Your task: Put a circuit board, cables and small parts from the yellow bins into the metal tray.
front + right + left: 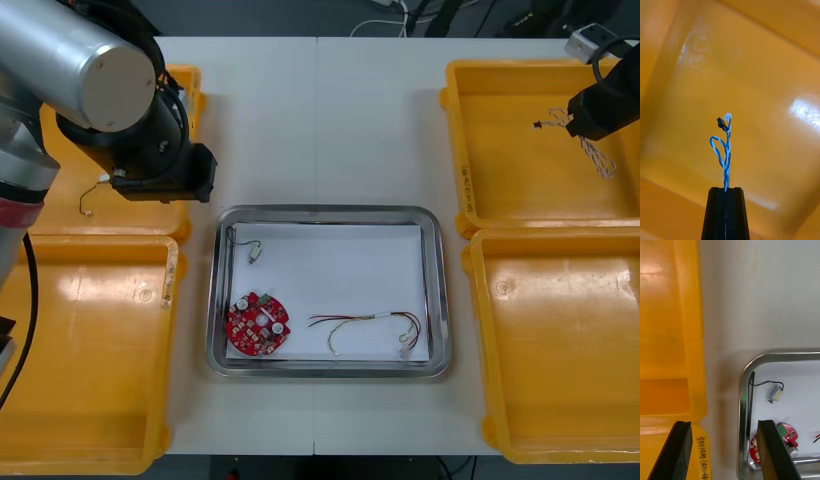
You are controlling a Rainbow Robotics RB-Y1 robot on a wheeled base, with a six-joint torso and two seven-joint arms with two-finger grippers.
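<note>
my right gripper [726,189] clamps the twisted blue and white cable [726,153] over a yellow bin [500,150]; left gripper [723,423], fingers apart, hangs beside the metal tray [742,397].

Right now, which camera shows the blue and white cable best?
The right wrist view: the cable, close-up, pinched in the right gripper over a yellow bin. The front view shows it small, dangling there. The left wrist view, beyond the open left gripper, faces the metal tray.

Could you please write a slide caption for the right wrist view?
Right gripper shut on the twisted blue and white cable, held over a yellow bin.
</note>
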